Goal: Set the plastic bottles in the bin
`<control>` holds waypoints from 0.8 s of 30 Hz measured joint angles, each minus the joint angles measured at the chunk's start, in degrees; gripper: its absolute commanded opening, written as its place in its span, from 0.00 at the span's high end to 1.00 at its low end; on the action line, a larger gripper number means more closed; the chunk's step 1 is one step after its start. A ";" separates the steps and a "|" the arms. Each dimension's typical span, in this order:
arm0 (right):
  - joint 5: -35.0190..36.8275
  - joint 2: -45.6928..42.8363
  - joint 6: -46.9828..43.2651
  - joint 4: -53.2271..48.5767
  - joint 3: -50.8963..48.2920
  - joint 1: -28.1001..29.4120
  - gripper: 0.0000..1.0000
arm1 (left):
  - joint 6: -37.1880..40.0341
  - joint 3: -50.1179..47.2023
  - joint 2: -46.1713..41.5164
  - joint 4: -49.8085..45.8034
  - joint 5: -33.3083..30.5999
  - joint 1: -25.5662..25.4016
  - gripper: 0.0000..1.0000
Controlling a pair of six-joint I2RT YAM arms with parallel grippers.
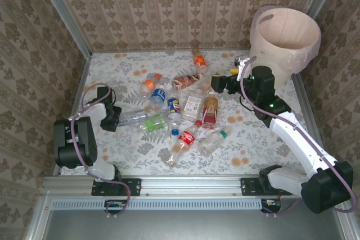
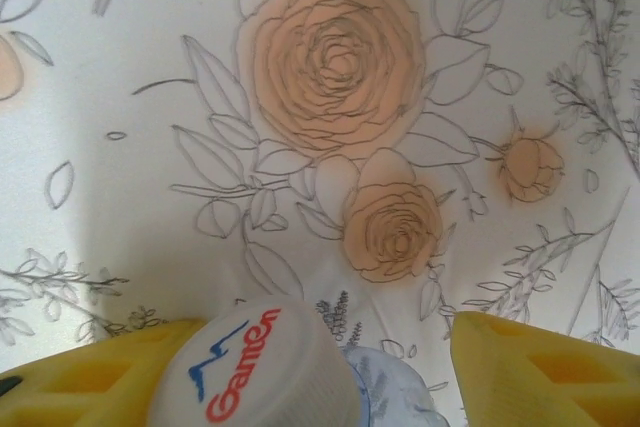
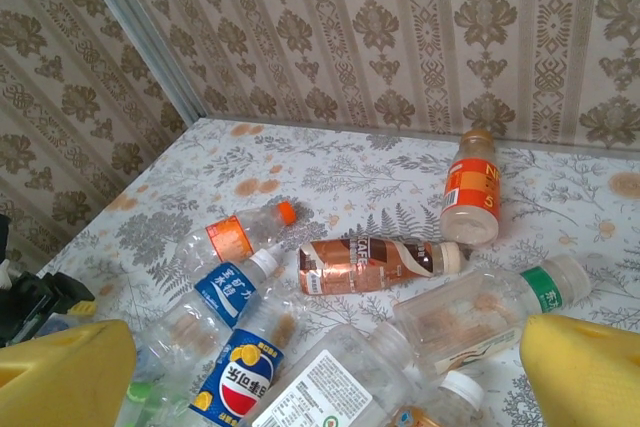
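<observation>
Several plastic bottles lie scattered mid-table. My left gripper is low at the left, its yellow fingers either side of a clear bottle. That bottle's white cap rests against the left finger, while the right finger stands apart from it. My right gripper hangs open above the pile, over a white-labelled bottle, a Pepsi bottle and a brown coffee bottle. The cream bin stands at the back right.
More bottles: an orange-labelled one by the back wall, an amber one, a red-labelled one and a green-capped one nearer the front. Patterned walls close the table on three sides. A metal rail runs along the near edge.
</observation>
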 measured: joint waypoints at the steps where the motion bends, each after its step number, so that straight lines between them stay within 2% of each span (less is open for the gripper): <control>1: 0.00 0.04 0.00 0.44 -0.20 0.00 0.00 | 0.68 -0.04 -0.04 2.45 0.09 0.09 0.35; 5: 0.17 1.49 0.04 1.99 -0.57 0.22 0.00 | 3.50 -0.09 0.04 15.43 0.61 0.74 0.35; 12: 0.83 6.47 -0.24 4.66 -2.12 3.72 0.00 | 9.40 0.00 -3.78 23.34 0.94 2.12 0.38; 13: 0.83 7.30 -0.42 4.83 -2.19 4.42 0.00 | 10.25 0.11 -4.39 23.37 1.11 2.14 0.34; 16: 0.98 9.07 -0.68 5.70 -2.19 5.62 0.00 | 12.31 1.79 -4.90 21.27 1.90 2.14 0.06; 17: 1.03 9.35 -0.76 5.90 -2.19 5.88 0.00 | 12.70 2.97 -4.66 19.80 2.40 2.12 0.02; 21: 1.22 9.81 -1.38 6.58 -2.19 6.08 0.00 | 14.80 9.22 -1.64 13.75 3.72 0.68 0.00; 24: 1.70 9.97 -1.92 7.08 -2.16 6.08 0.00 | 15.39 14.82 2.73 9.55 4.26 -2.27 0.00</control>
